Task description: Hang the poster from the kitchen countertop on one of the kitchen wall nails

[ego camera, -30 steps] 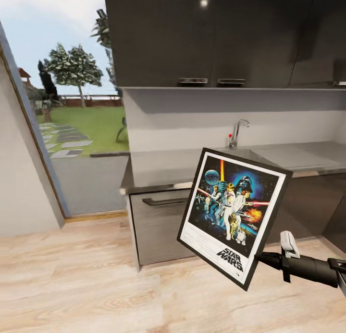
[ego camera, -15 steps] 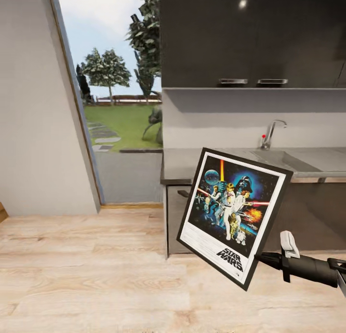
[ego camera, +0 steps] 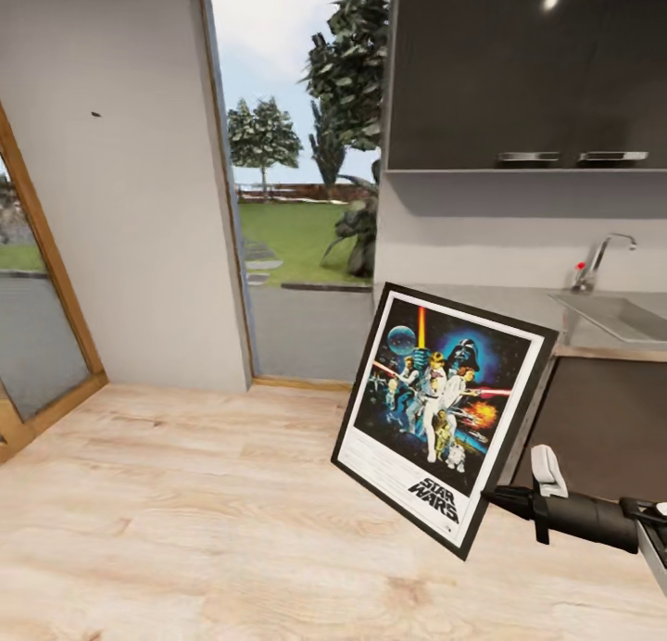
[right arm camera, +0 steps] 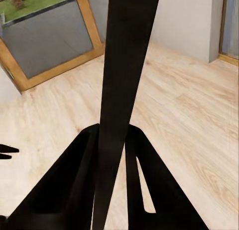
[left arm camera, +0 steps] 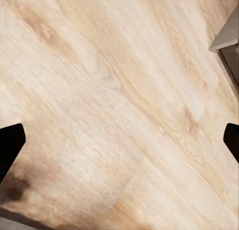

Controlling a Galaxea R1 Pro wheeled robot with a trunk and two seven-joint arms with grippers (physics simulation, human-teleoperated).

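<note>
The head camera has panned left: the kitchen countertop [ego camera: 519, 300] and sink [ego camera: 621, 315] now sit far right, and a wall nail [ego camera: 96, 115] appears. The right gripper [ego camera: 500, 497] stays clamped on the tilted poster [ego camera: 443, 409] at its lower right edge. Left gripper [left arm camera: 119, 140] spread above the floor [left arm camera: 124, 90].

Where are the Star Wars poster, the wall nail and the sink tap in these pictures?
Star Wars poster [ego camera: 435, 409]: head view, on the printed figures at its middle.
wall nail [ego camera: 96, 115]: head view, on the small dark nail in the grey wall.
sink tap [ego camera: 602, 252]: head view, on its curved steel spout.
</note>
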